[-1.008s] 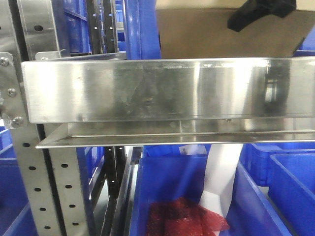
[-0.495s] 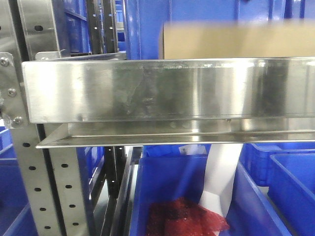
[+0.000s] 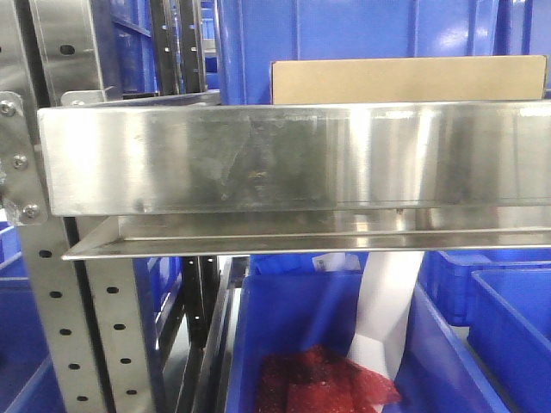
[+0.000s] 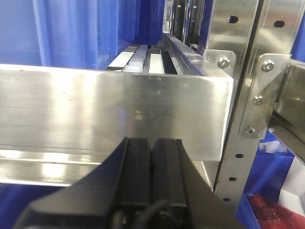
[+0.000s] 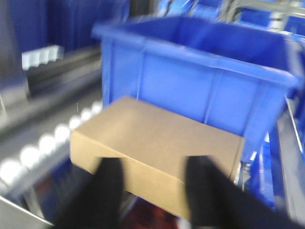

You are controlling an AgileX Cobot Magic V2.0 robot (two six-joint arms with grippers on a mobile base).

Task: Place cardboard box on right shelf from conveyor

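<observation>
Cardboard box: plain tan carton lying flat on the right shelf, behind the tall raised front lip; only its upper strip shows in the front view, the lower part hidden by the lip and its right end at the frame edge. In the right wrist view the whole top face and 2 sides show, blurred, and it appears to rest on white rollers.
Right gripper: 2 dark fingers spread apart, 1 on each side of the near face of the box; blur prevents telling whether they touch it.
Left gripper: 2 black fingers pressed together with nothing between them, in front of the steel lip, near a perforated upright post.
Blue bin: just behind the box; contents not visible.
Lower blue bin: below the shelf, holding red mesh material and a white strip, partly cut off.
Conveyor: white rollers visible beside the box in the right wrist view.
</observation>
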